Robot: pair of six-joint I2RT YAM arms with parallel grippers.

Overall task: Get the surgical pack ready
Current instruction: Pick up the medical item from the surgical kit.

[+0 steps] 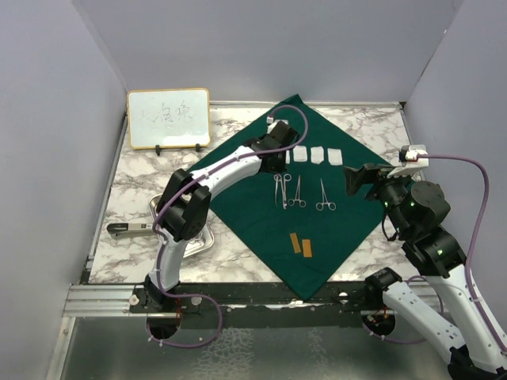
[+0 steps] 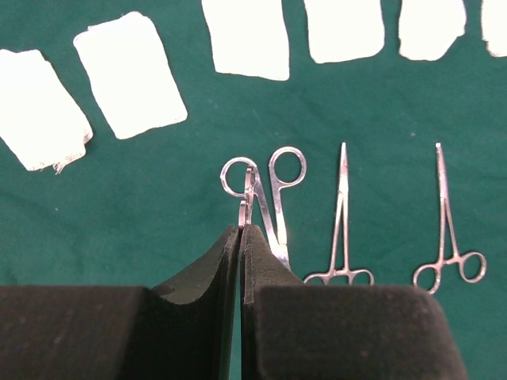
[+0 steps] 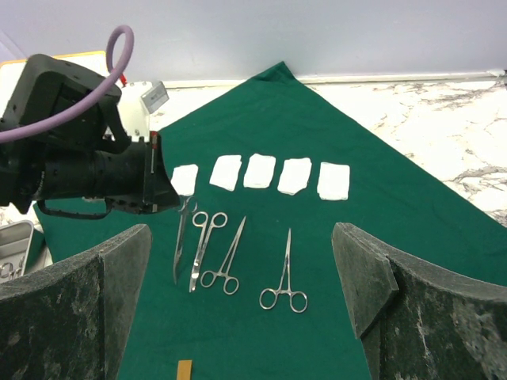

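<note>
The dark green drape [image 1: 261, 214] lies spread as a diamond on the marble table. A row of several white gauze squares [image 3: 260, 171] sits on it, with silver instruments below: scissors [image 3: 202, 245] and two forceps [image 3: 226, 261] [image 3: 285, 279]. My left gripper [image 1: 277, 165] reaches over the drape and is shut on the handle end of a thin curved steel instrument [image 3: 181, 237], seen edge-on at the fingertips [image 2: 247, 207]. My right gripper [image 1: 354, 178] hovers open at the drape's right side, its jaws wide apart with nothing between them [image 3: 242, 233].
A small steel tray [image 1: 202, 241] sits left of the drape, partly under the left arm. A wood-framed whiteboard [image 1: 169, 118] stands at the back left. Two tan strips [image 1: 301, 245] lie on the drape's near part. Grey walls enclose the table.
</note>
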